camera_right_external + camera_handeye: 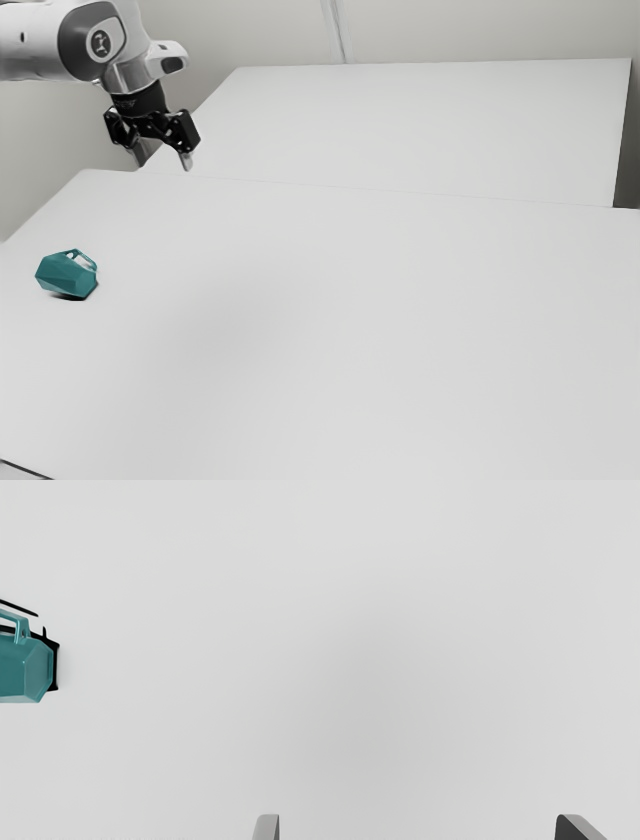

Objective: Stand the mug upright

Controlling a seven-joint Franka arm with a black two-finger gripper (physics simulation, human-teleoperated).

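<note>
Mug (pixel 66 276) on its side on the table (pixel 350 330), toward the exterior view's left; handle (pixel 20 622) attached, body teal and faceted. Gripper (pixel 163 162) up above the table, well apart from the mug; fingers (pixel 268 828) wide, nothing between them; wrist view has the mug off to one side, outside the finger gap, partly cut off by the view's edge.
</note>
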